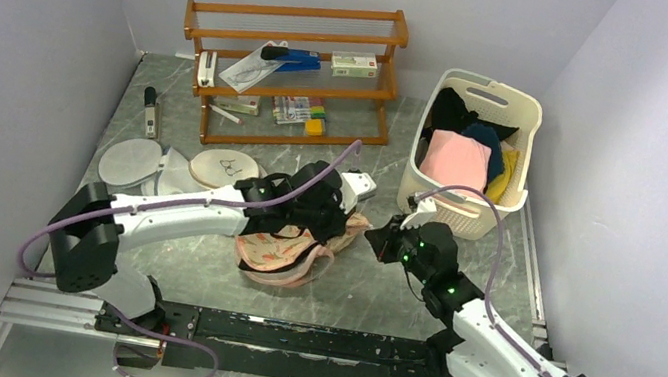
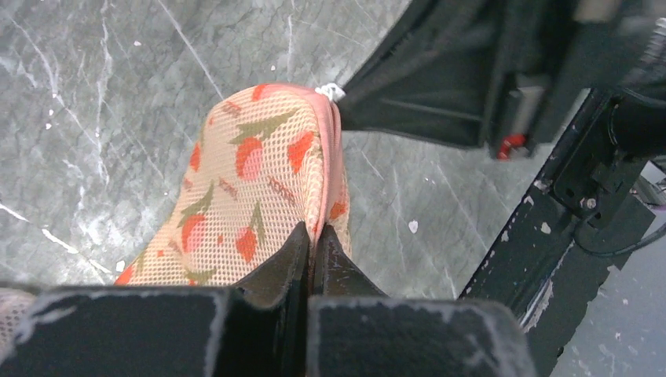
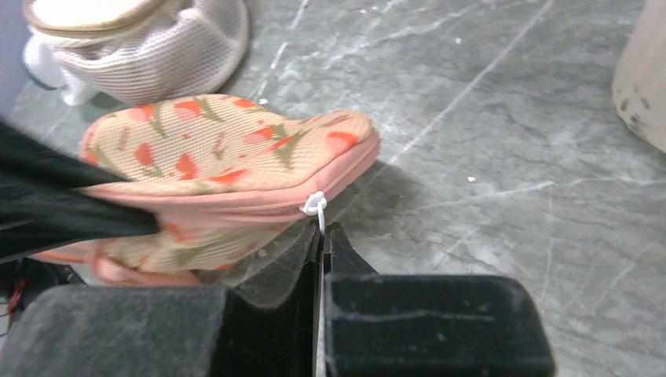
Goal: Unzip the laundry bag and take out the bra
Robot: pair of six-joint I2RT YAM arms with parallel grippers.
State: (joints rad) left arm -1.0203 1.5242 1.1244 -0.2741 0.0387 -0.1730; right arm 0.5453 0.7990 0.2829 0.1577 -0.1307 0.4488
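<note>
Left wrist shows left pincer [image 2: 312,229] clamped on laundry bag [image 2: 251,169]; right pincer [image 3: 323,229] pinches white zip cord [image 3: 316,205].

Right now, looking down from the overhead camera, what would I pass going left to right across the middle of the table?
Round white mesh bags → peach laundry bag → right gripper → white laundry basket.

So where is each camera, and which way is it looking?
Top external: high behind the arms, looking down on the table; left arm and right arm show whole.
Left wrist: on its arm, looking along the left gripper, shut on the laundry bag.
Right wrist: on its arm, looking along the right gripper, shut on the white zip cord.
Shared: both wrist views show the bag's pink edge and that cord.
</note>
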